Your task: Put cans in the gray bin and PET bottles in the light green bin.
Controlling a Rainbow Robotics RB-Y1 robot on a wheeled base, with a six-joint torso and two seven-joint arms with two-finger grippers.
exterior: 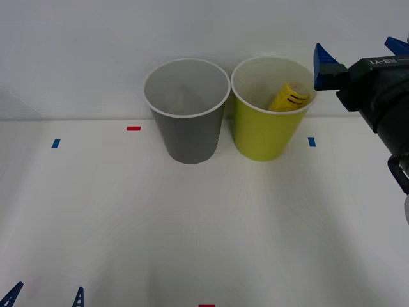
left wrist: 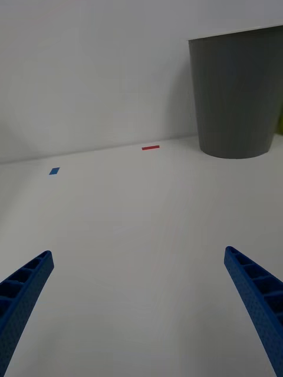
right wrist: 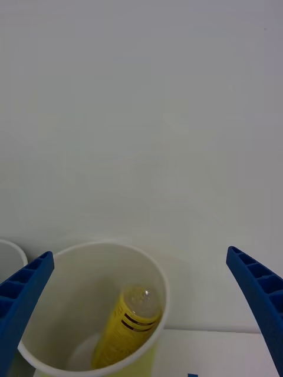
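Small PET bottle with yellow label: leaning inside the round yellow-green bin with white rim, its lower part hidden by the bin wall, cap not discernible. Round dark-gray bin with white rim: standing just left of the green one, its inside showing pale. Right gripper: hovering beside the green bin's far right rim, blue ribbed fingers spread wide, gripping nothing, arm cut off at the frame edge. Left gripper: sitting near left, only its fingertips showing, spread apart, empty. White table: carrying small red and blue tape marks, backed by a plain white wall.
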